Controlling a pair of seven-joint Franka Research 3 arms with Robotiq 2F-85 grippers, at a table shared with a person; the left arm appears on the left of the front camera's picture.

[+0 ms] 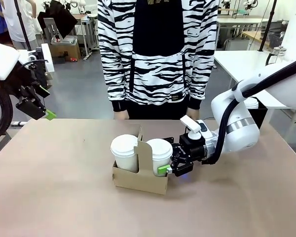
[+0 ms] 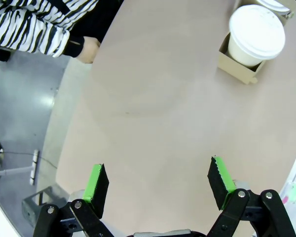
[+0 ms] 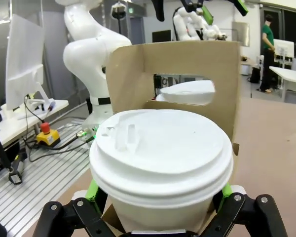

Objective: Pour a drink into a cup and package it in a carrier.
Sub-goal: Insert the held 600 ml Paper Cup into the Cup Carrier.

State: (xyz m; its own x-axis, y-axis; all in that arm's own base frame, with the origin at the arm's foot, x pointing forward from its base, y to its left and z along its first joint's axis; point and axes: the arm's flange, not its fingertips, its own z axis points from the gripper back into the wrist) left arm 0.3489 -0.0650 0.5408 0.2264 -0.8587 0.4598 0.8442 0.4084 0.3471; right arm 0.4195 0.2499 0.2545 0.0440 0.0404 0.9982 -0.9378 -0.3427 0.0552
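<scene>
A brown cardboard carrier [image 1: 138,181] stands mid-table with two lidded white cups in its pockets, either side of the upright handle tab [image 1: 144,150]. My right gripper [image 1: 166,168] reaches in from the right, its green pads against the sides of the right cup [image 1: 159,149]. Seen from the right wrist, that cup [image 3: 160,148] sits between the fingers of my right gripper [image 3: 160,197], with the carrier handle [image 3: 187,59] behind it. The left cup [image 1: 124,147] stands free. My left gripper [image 1: 42,101] hangs open, high at the left edge. The left wrist view has the left gripper [image 2: 158,182] open over bare table. The drink cups are in view.
A person in a black-and-white striped top stands at the far edge, hands [image 1: 121,114] resting by the table. The left wrist view catches the carrier's corner [image 2: 237,69] with one lidded cup [image 2: 256,32] at top right. The table [image 1: 64,197] is bare to the left.
</scene>
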